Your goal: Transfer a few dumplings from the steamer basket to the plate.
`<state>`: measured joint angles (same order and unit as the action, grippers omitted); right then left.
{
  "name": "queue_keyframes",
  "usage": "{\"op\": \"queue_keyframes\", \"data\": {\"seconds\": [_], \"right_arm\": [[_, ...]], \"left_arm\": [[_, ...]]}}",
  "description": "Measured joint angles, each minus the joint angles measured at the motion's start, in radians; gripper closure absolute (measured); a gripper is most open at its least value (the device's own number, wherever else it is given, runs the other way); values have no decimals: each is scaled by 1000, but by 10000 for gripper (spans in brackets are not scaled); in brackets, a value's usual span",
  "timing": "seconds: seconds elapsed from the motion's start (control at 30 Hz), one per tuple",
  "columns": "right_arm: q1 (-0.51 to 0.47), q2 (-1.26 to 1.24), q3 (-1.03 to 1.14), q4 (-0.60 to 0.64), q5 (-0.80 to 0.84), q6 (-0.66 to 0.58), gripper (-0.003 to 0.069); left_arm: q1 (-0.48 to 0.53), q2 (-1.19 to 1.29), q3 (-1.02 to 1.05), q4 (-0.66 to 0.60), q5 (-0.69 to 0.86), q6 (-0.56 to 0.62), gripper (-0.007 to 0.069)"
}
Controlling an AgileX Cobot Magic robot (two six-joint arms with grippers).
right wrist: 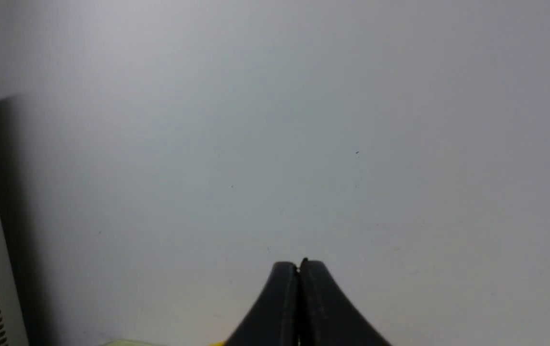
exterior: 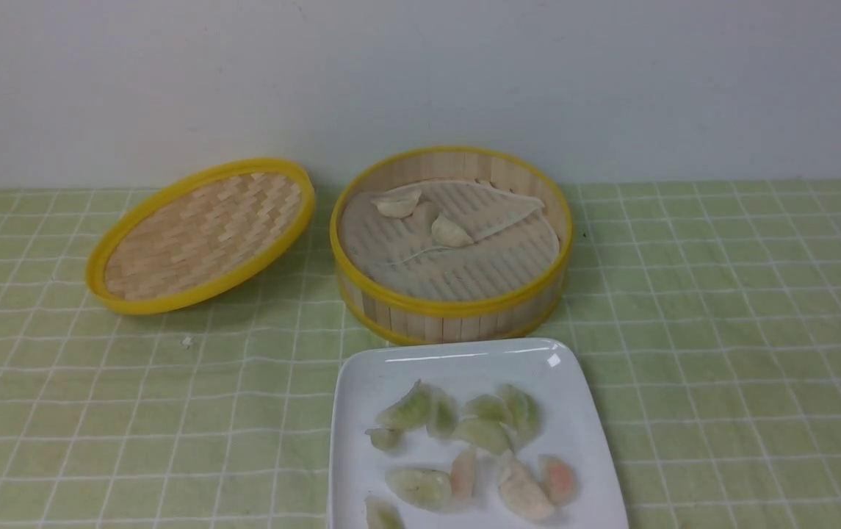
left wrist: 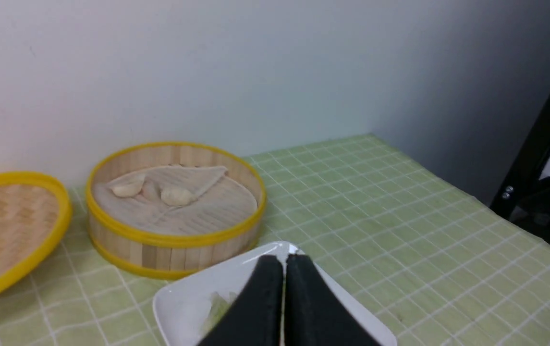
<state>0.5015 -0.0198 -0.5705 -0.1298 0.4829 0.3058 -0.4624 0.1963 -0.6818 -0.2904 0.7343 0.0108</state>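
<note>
The steamer basket stands at the back middle, its cloth lining partly folded over. Two whitish dumplings lie inside it. In front of it the white plate holds several green and pink-tinted dumplings. Neither arm shows in the front view. My left gripper is shut and empty, held up short of the plate. Facing the bare wall, my right gripper is also shut with nothing in it.
The woven lid with a yellow rim leans tilted to the left of the basket. A green checked cloth covers the table. The pale wall rises right behind the basket. A dark frame stands past the table's right end.
</note>
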Motion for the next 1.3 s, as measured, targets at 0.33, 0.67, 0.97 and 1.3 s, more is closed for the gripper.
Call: {"op": "queue_keyframes", "data": {"seconds": [0.33,0.67,0.97,1.3], "right_arm": [[0,0,0,0,9,0,673],[0,0,0,0,13,0,673],[0,0,0,0,13,0,673],[0,0,0,-1,17,0,673]], "left_arm": [[0,0,66,-1,-18,23,631],[105,-52,391,125,-407,174,631],[352,-198,708,141,-510,180,631],[391,-206,711,142,-361,210,631]]}}
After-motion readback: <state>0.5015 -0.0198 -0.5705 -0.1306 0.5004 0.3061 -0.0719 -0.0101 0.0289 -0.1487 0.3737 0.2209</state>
